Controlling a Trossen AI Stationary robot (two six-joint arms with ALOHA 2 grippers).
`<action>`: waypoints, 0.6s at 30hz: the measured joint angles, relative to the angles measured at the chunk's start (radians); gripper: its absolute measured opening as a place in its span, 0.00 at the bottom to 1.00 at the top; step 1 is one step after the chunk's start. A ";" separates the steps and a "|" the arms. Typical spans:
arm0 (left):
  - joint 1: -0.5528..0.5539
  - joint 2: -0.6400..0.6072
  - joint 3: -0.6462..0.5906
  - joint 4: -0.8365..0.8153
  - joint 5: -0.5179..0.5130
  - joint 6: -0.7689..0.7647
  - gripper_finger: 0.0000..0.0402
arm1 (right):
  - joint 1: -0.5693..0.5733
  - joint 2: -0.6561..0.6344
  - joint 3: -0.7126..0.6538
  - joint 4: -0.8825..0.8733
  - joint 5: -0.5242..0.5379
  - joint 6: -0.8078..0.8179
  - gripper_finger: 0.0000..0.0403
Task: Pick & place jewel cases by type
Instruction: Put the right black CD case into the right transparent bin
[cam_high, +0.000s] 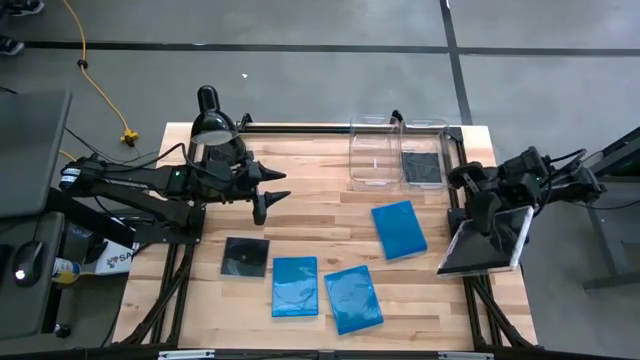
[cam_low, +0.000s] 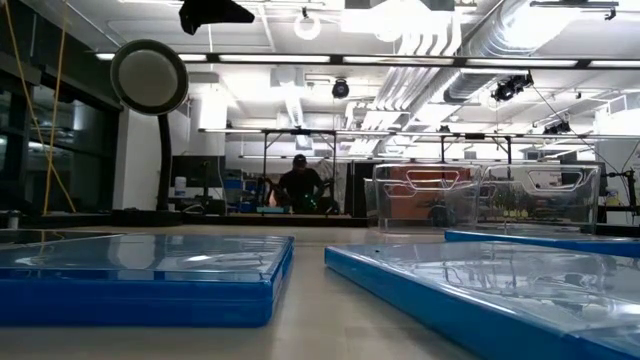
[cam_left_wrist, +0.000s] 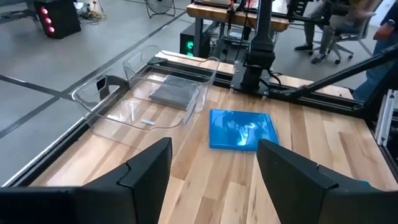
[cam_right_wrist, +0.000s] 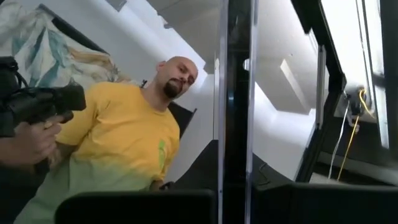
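A wooden table (cam_high: 310, 215) seen from above holds several flat disc cases. Two clear bins stand side by side at the far edge, toward the right corner: the left bin (cam_high: 374, 153) holds nothing that can be seen, and the right bin (cam_high: 424, 152) holds a black case (cam_high: 421, 167) lying flat.

Three blue cases lie on the tabletop. One blue case (cam_high: 399, 229) sits right of centre, just in front of the bins and turned at a slant. Two more lie close together near the front edge: a blue case (cam_high: 295, 286) on the left and a blue case (cam_high: 352, 298) on the right, tilted. A black case (cam_high: 246, 257) lies flat just left of that pair.

The left gripper (cam_high: 262, 193) hovers over the left half of the table, its fingers (cam_left_wrist: 147, 167) spread apart with nothing between them.

The right gripper (cam_high: 487, 222) is at the table's right edge, clamped onto another black case (cam_high: 488, 245), which is held up off the wood and tipped at an angle, jutting past the edge.

A black desk lamp (cam_high: 212, 122) stands at the far left corner.
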 joint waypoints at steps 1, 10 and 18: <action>0.000 0.000 0.000 -0.001 0.001 0.000 0.59 | 0.000 0.002 0.000 -0.016 0.012 0.009 0.00; 0.000 0.000 0.000 -0.002 -0.003 0.012 0.59 | 0.000 0.062 0.013 -0.138 0.433 0.009 0.00; 0.000 0.000 0.000 -0.002 -0.001 0.012 0.59 | 0.000 0.186 0.373 -0.619 0.839 -0.178 0.00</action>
